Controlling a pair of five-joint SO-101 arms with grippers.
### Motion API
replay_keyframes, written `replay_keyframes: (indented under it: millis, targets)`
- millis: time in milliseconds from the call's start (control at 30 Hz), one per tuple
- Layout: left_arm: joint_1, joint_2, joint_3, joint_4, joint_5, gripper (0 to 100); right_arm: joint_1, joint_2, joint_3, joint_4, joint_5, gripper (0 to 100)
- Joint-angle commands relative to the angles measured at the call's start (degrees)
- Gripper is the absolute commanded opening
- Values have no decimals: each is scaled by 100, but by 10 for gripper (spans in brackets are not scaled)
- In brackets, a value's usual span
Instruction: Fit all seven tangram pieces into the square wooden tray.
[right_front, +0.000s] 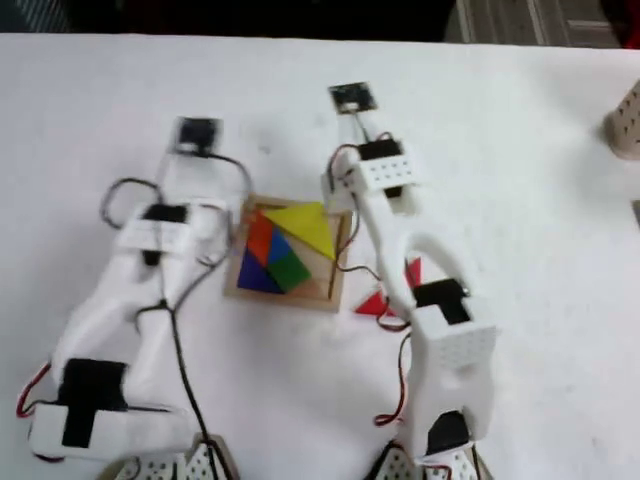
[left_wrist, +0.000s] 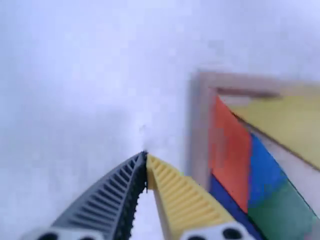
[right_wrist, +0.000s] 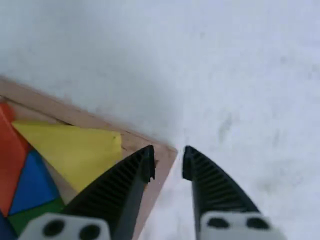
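Note:
The square wooden tray (right_front: 332, 285) lies mid-table between the two arms. It holds a yellow triangle (right_front: 305, 225), an orange piece (right_front: 260, 240), a blue piece (right_front: 255, 272) and a green piece (right_front: 290, 268). Two red pieces (right_front: 373, 303) lie on the table just right of the tray, partly hidden by the right arm. My left gripper (left_wrist: 146, 156) is shut and empty, over the table just outside the tray's rim (left_wrist: 200, 130). My right gripper (right_wrist: 167, 160) is slightly open, its fingers either side of a tray corner (right_wrist: 167, 150) near the yellow triangle (right_wrist: 75, 147).
A white cloth covers the table (right_front: 520, 200). Black and red cables (right_front: 185, 380) trail from both arms near the tray. A beige perforated object (right_front: 625, 122) stands at the far right edge. Open cloth lies beyond the tray and to the right.

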Motion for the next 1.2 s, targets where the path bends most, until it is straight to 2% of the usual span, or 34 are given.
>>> replay_keyframes:
  millis: [0, 267, 467, 600, 767, 1000, 1167]
  targets:
    - [-743, -321, -53, -563, 176, 22, -330, 136, -897, 673, 18, 221]
    - [-901, -312, -44, -730, 167, 22, -673, 1182, -2479, 1437, 1433, 228]
    - [-901, -277, -35, -853, 158, 22, -664, 2141, -3912, 2343, 1996, 317]
    - [-901, 119, -316, -818, 158, 22, -875, 2862, -4633, 2932, 2514, 303]
    - [-927, 593, -800, -519, 158, 22, -901, 3231, -5389, 3451, 2646, 283]
    - [-927, 716, -905, -466, 158, 22, -919, 3222, -5222, 3459, 2857, 282]
    - [-927, 716, -905, -466, 158, 22, -796, 3064, -5196, 3468, 2901, 243]
